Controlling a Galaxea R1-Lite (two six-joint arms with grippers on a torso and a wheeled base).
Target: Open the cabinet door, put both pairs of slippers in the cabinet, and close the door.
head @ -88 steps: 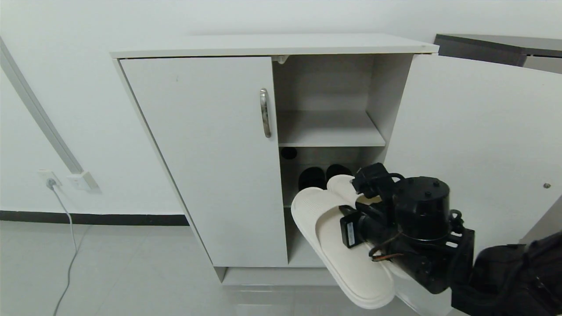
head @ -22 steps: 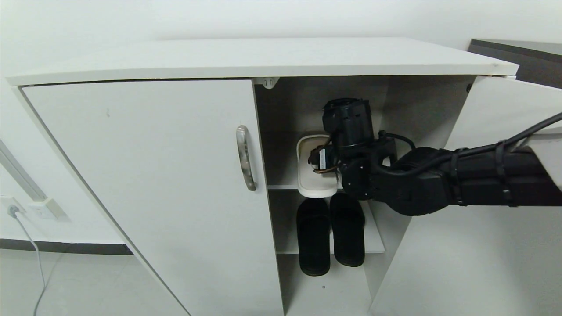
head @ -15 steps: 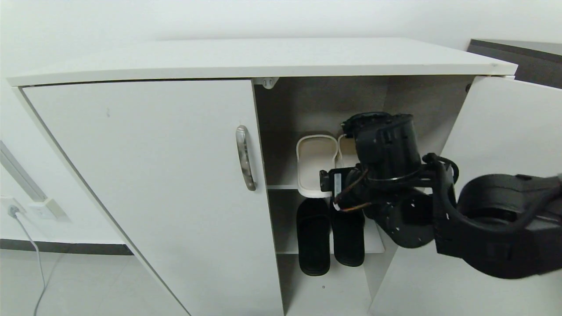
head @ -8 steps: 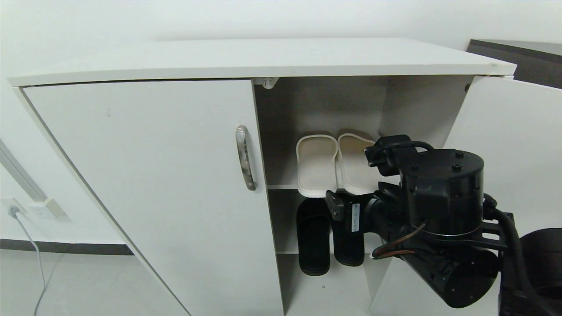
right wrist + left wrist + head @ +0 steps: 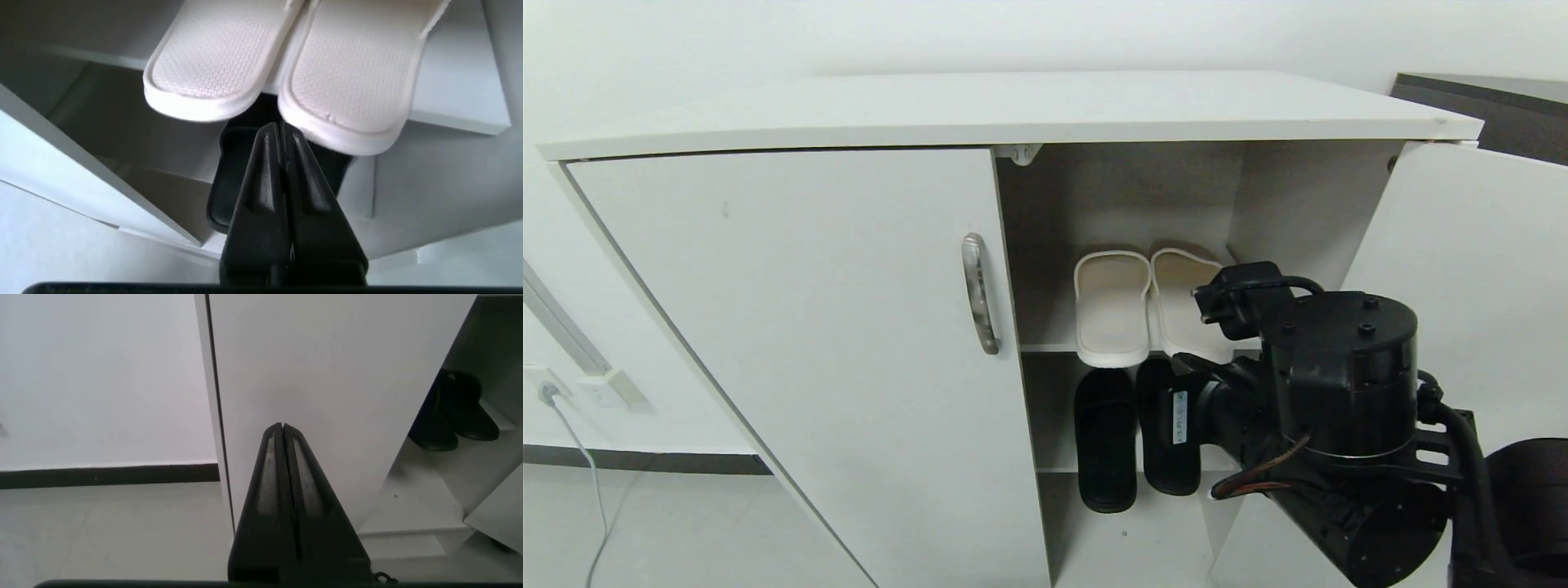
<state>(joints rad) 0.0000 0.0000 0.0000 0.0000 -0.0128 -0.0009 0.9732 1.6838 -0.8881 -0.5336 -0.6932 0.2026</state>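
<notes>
The white cabinet (image 5: 1013, 106) has its right door (image 5: 1462, 269) swung open and its left door (image 5: 792, 327) closed. A pair of white slippers (image 5: 1115, 306) lies side by side on the upper shelf, heels over the front edge. On the shelf below rests a pair of black slippers (image 5: 1107, 437). My right arm (image 5: 1331, 384) hangs just outside the opening, low and to the right of both pairs. My right gripper (image 5: 278, 135) is shut and empty, its tips under the white slippers' (image 5: 221, 57) heels. My left gripper (image 5: 282, 433) is shut, facing the closed door (image 5: 327, 367), with the black slippers (image 5: 453, 412) off to one side.
The closed door carries a metal handle (image 5: 980, 294) by the opening. A wall socket with a cable (image 5: 547, 392) sits low on the far left. A dark piece of furniture (image 5: 1486, 106) stands behind the open door. Pale floor tiles (image 5: 686, 531) lie at lower left.
The right arm carried the white slippers onto the upper shelf, let them go, then drew back and down out of the cabinet. The head camera moved closer since the oldest frame.
</notes>
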